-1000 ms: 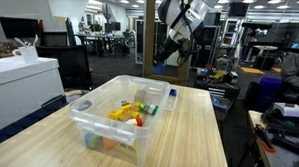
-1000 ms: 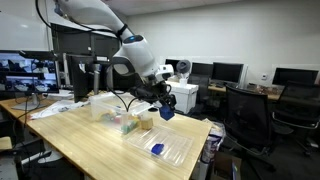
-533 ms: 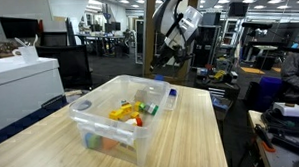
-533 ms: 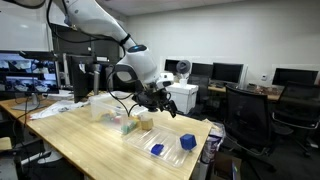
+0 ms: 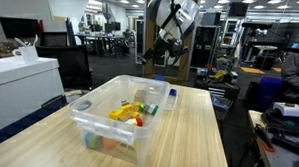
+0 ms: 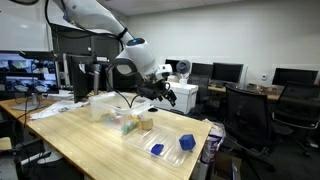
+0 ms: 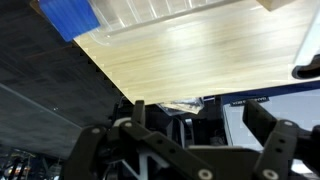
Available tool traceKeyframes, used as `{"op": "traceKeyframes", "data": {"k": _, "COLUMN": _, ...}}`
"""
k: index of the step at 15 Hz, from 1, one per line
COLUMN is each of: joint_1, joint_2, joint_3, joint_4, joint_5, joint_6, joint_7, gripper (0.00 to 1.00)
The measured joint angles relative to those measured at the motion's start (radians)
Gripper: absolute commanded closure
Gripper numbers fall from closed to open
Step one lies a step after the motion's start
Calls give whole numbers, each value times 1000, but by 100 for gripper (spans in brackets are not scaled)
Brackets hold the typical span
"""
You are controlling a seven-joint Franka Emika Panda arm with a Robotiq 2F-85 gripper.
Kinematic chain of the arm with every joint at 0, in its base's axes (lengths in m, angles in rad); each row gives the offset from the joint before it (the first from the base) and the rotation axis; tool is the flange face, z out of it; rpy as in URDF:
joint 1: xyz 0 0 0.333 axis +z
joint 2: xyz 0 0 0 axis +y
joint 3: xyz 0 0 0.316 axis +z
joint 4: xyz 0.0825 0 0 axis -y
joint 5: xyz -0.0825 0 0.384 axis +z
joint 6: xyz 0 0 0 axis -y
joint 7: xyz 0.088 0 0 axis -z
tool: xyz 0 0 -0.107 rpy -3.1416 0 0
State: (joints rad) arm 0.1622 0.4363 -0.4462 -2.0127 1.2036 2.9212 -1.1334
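My gripper (image 6: 166, 93) hangs open and empty in the air above the far end of the wooden table (image 6: 90, 140). In the wrist view its two dark fingers (image 7: 262, 118) stand wide apart with nothing between them. A blue block (image 6: 186, 143) lies below it on a clear plastic lid (image 6: 170, 152). Beside this block on the lid lies a second, flatter blue piece (image 6: 157, 150). The wrist view shows the blue block (image 7: 68, 15) at the top left, on the lid's edge. A clear bin (image 5: 121, 117) with several coloured toys stands in the middle of the table.
The table's far edge lies just beyond the lid, with a bag (image 6: 211, 143) hanging there. Office chairs (image 6: 245, 115), desks and monitors (image 6: 228, 72) stand behind. A white cabinet (image 5: 19, 83) stands at the table's side.
The gripper has opened and let go of the blue block, which dropped onto the clear lid. The gripper has stayed at about the same height.
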Motion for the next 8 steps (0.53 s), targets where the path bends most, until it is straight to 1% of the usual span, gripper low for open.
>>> {"op": "traceKeyframes", "data": {"k": 2, "joint_1": 31, "joint_2": -78, "joint_3": 21, "joint_4": 0, "joint_5": 0, "joint_6": 12, "joint_7": -33, "gripper": 0}}
{"op": "traceKeyframes", "data": {"k": 4, "joint_1": 46, "joint_2": -118, "joint_3": 40, "joint_4": -6, "joint_5": 0, "joint_6": 12, "joint_7": -61, "gripper": 0}}
{"op": "traceKeyframes", "data": {"k": 6, "joint_1": 67, "joint_2": -134, "joint_3": 59, "joint_4": -21, "joint_5": -3, "joint_6": 0, "joint_7": -83, "gripper": 0}}
{"op": "traceKeyframes", "data": {"k": 8, "joint_1": 93, "joint_2": -131, "joint_3": 75, "joint_4": -50, "joint_5": -39, "joint_6": -28, "joint_7": -86, "gripper": 0}}
